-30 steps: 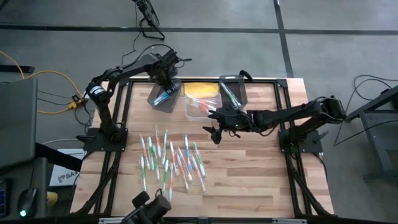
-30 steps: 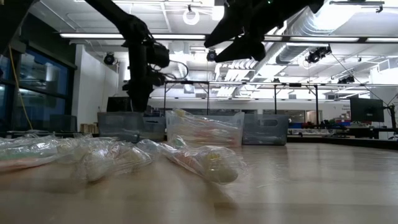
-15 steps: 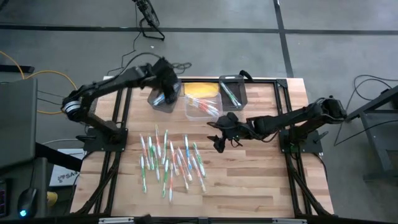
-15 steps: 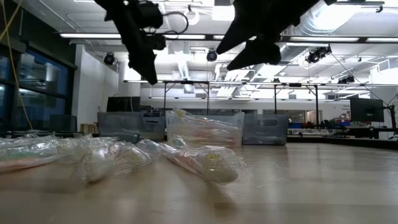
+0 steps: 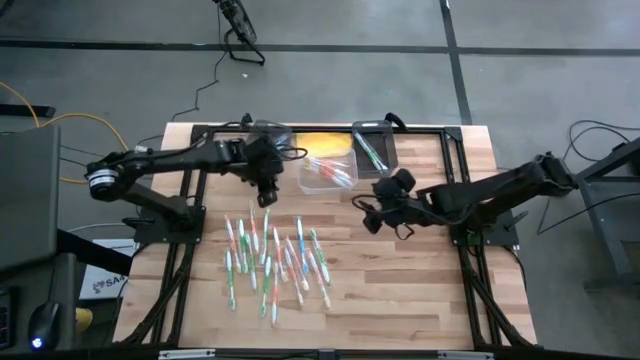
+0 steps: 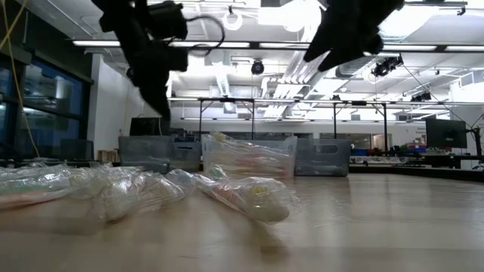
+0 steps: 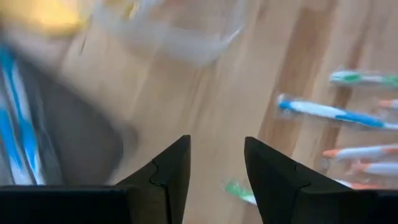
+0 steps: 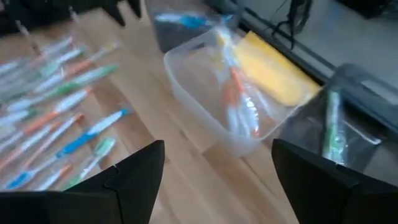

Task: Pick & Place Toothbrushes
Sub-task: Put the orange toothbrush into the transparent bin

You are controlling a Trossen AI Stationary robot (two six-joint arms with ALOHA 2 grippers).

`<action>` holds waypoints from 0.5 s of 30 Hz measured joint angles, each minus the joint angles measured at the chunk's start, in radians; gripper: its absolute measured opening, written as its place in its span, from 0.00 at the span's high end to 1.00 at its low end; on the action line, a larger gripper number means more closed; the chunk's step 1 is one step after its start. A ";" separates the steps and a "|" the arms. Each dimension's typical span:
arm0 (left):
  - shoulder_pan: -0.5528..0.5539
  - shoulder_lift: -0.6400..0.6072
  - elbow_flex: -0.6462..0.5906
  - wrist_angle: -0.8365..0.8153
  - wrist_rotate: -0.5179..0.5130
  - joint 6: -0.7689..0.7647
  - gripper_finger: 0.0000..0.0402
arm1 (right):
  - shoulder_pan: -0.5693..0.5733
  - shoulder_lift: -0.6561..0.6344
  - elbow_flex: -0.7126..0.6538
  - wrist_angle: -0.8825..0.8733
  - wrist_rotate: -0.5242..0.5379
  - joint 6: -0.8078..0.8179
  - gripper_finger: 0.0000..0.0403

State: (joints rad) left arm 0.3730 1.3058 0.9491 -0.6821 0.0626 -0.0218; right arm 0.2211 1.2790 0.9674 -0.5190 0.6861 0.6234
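Observation:
Many toothbrushes (image 5: pixel 275 255) with green, blue, orange-pink and white handles lie flat and loose on the wooden table. They also show in the left wrist view (image 7: pixel 329 113) and the right wrist view (image 8: pixel 87 134). My left gripper (image 5: pixel 266 190) is open and empty (image 7: pixel 216 155), above the table between the dark bin (image 7: pixel 56 143) and the far end of the pile. My right gripper (image 5: pixel 370 220) is wide open and empty (image 8: pixel 217 162), in the air to the right of the pile and near the clear bin (image 5: pixel 328 172).
Three bins stand at the far edge. The dark bin (image 8: pixel 177 28) holds blue brushes. The clear bin (image 8: pixel 230 102) holds orange ones, with a yellow thing (image 8: pixel 273 74) behind it. A grey bin (image 5: pixel 372 150) holds green ones. Bare wood lies to the right (image 5: pixel 420 270).
My left gripper has risen out of the dark bin and gone toward the table's near edge, to the far end of the pile. My right gripper has gone toward the table's right edge, away from the pile, staying high. The toothbrushes on the table lie as before.

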 joint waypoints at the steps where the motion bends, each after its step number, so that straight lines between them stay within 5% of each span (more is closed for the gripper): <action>1: -0.004 -0.008 -0.026 0.000 -0.008 -0.050 0.64 | 0.003 -0.009 0.000 -0.023 0.014 0.012 0.29; 15: -0.216 -0.241 -0.301 -0.108 -0.134 -0.784 0.64 | 0.018 -0.027 0.000 -0.243 0.100 0.166 0.30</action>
State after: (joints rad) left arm 0.1569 1.0643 0.6482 -0.7897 -0.0711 -0.8060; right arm 0.2389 1.2518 0.9672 -0.7619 0.7864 0.7891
